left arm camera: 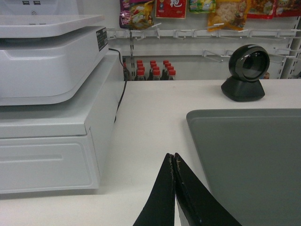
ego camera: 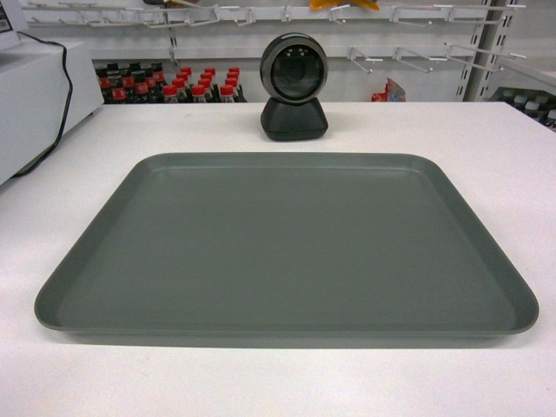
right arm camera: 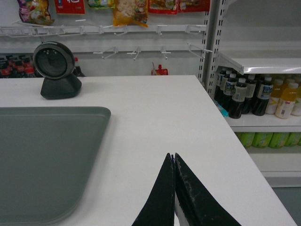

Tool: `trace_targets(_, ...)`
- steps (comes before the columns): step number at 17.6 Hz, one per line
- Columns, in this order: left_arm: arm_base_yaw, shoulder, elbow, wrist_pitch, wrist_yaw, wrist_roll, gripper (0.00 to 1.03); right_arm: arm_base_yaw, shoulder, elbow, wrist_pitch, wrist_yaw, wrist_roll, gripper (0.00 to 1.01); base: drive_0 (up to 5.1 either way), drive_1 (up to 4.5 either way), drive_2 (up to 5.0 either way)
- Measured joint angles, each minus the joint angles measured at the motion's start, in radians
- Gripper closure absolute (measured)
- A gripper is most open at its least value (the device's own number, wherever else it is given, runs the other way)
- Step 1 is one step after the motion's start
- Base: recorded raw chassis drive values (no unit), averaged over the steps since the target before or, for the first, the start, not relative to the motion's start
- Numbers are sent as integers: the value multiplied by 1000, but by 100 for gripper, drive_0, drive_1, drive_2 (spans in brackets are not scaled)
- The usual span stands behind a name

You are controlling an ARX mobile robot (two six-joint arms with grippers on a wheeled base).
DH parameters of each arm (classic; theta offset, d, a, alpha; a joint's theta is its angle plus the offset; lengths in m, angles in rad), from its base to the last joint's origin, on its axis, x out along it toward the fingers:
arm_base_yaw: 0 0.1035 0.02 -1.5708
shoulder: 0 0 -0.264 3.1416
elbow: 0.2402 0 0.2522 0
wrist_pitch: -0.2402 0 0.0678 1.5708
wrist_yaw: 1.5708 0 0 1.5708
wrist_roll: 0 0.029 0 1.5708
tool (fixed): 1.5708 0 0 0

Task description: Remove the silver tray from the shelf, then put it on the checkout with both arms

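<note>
A grey-green silver tray (ego camera: 287,248) lies flat on the white checkout tabletop (ego camera: 486,148), before a round scanner (ego camera: 294,87). Left tool (left arm camera: 174,157) and right tool (right arm camera: 173,157) sit pinched closed, empty, beside it. It looks stiff, light, slick; best gripped at opposite rims.
</note>
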Motion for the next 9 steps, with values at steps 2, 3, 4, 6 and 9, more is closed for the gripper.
trace_targets(2,0,-39,0,-52,0,0,101,0,-63,0,-47,0,0,99,0,0,0)
trace_targets(3,0,-66,0,-73,0,0,101,0,-84,0,-76,0,0,99,0,0,0)
trace_targets(4,0,-84,0,-86,0,0,101,0,-101,0,-94,0,0,99,0,0,0)
trace_targets(6,0,-115,0,-124,0,0,101,0,-143,0,-130,0,0,99,0,0,0)
trace_targets(9,0,-169,0,-175,0,0,101,0,-201,0,-190,0,0,99,0,0,0)
